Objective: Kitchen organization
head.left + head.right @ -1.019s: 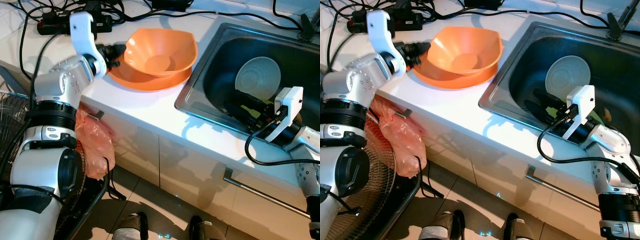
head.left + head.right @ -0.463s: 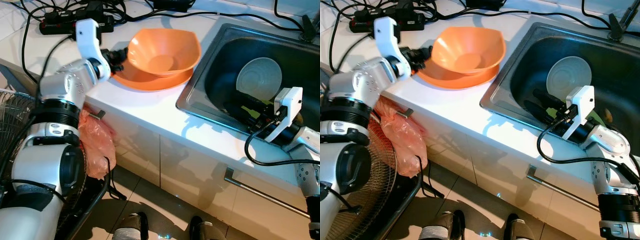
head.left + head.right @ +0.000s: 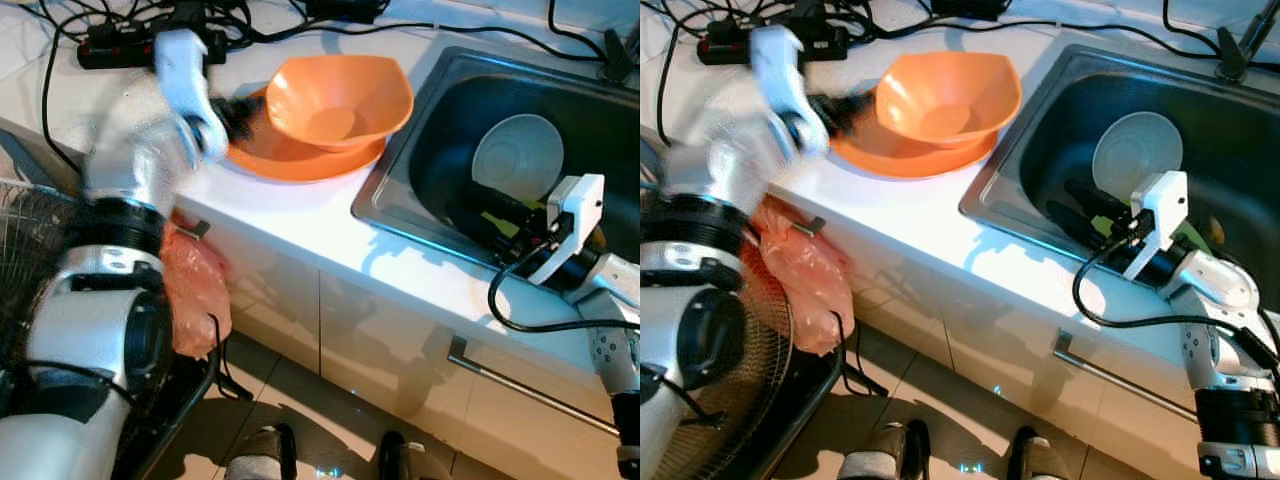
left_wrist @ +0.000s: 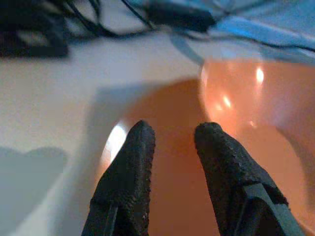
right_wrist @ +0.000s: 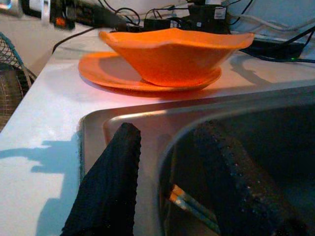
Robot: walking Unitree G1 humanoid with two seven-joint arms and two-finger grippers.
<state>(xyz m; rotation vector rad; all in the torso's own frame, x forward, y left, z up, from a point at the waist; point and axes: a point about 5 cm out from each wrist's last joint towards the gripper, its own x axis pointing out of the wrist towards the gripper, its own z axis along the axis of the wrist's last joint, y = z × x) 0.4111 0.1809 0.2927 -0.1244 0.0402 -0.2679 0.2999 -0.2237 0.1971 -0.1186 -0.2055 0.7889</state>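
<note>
Push step: left gripper (image 4: 170,142), fingers parted and empty, nudging orange bowl to the right across orange plate (image 3: 270,160) on counter (image 3: 300,215). Right gripper (image 5: 167,162), unclenched, in sink (image 3: 440,130). Next: grip plate rim.

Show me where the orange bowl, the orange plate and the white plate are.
orange bowl (image 3: 335,100), left eye view, inner wall.
orange plate (image 3: 290,160), left eye view, front rim.
white plate (image 3: 515,155), left eye view, centre.

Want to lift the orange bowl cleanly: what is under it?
The orange bowl sits on an orange plate; the plate's middle is covered. The left pincer hovers over its rim.
</note>
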